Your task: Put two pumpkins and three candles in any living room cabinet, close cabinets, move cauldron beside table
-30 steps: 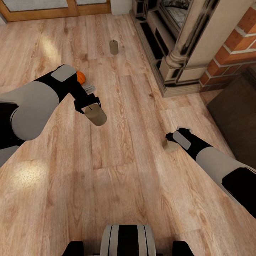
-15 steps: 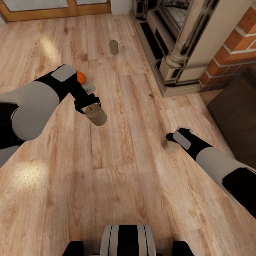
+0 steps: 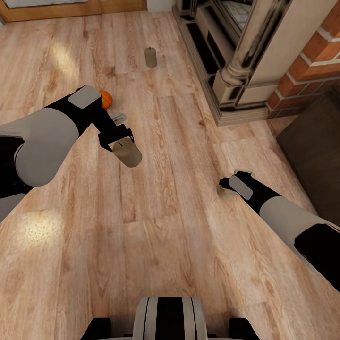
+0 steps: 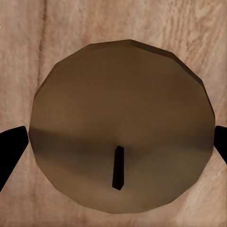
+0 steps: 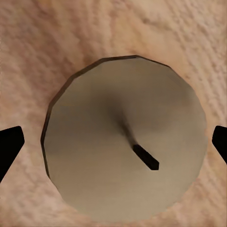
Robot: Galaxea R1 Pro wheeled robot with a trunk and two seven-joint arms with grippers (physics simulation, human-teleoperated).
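— What does my rig look like from the head camera?

— I see two arms. My left arm [image 3: 47, 141] enters from the left edge of the frame: a fat pale-grey rounded shell, then a black forearm with a flat light-grey rounded plate on top.

— And the other one?

— My right arm [image 3: 288, 226] comes in from the lower right corner, built the same way: black segment, grey shell, black wrist with a small grey plate.

— Anything of the body?

— At the bottom centre my trunk [image 3: 169, 318] shows as a grey rounded housing with black vertical stripes, black blocks either side. In both wrist views I see black fingertips [image 4: 12, 149] at the picture edges.
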